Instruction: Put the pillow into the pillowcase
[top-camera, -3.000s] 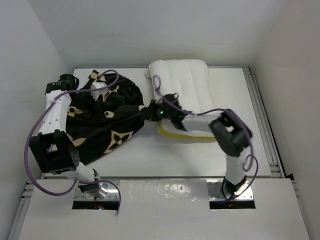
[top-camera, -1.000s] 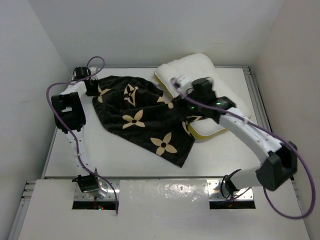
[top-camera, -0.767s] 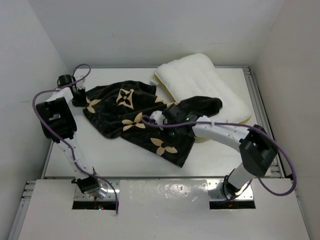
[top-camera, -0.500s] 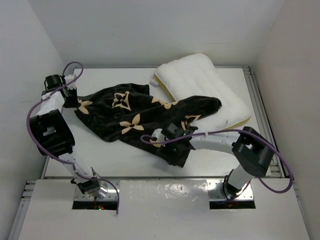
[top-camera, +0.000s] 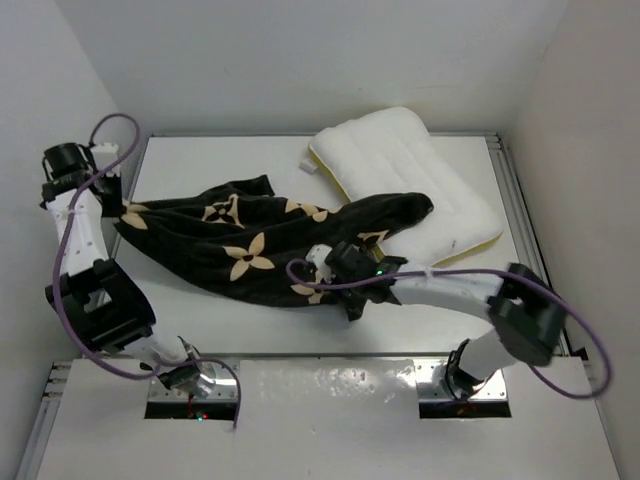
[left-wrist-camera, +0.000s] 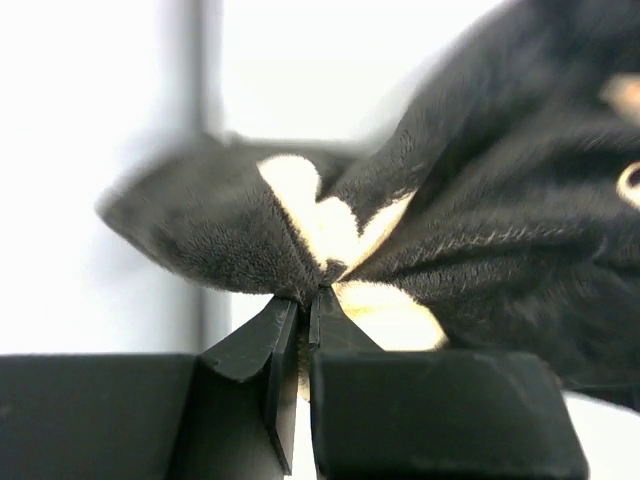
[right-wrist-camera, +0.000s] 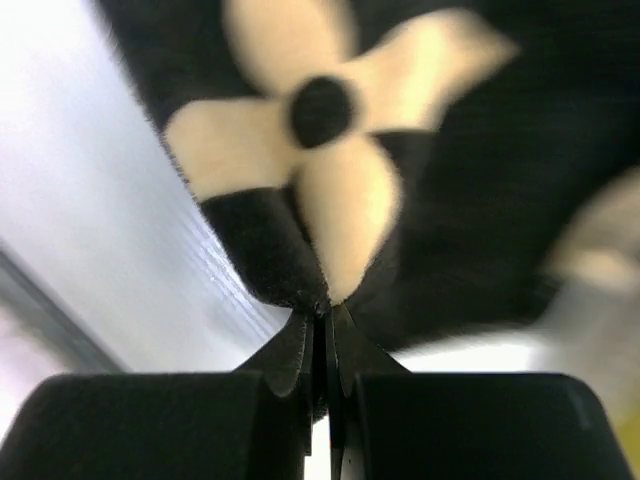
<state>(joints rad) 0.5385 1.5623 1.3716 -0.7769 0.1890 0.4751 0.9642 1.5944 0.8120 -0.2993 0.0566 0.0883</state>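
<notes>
The black pillowcase (top-camera: 255, 235) with tan flowers is stretched across the table from far left to the pillow. Its right end drapes over the lower left side of the white quilted pillow (top-camera: 400, 165), which lies at the back right with yellow trim showing. My left gripper (top-camera: 118, 212) is shut on the pillowcase (left-wrist-camera: 460, 220) at its left corner, the cloth pinched between the fingertips (left-wrist-camera: 305, 305). My right gripper (top-camera: 352, 298) is shut on the near lower edge of the pillowcase (right-wrist-camera: 330, 130), a tan flower just above the jaws (right-wrist-camera: 322, 312).
Grey walls close in the table (top-camera: 200, 310) on the left, back and right. A metal rail (top-camera: 530, 250) runs along the right edge. Purple cables (top-camera: 110, 130) loop off both arms. The arm bases (top-camera: 185, 380) sit at the near edge.
The right gripper has dropped to the pillowcase's near edge and shut on it. The left gripper has pulled its corner further left, drawing the pillowcase out flatter and longer.
</notes>
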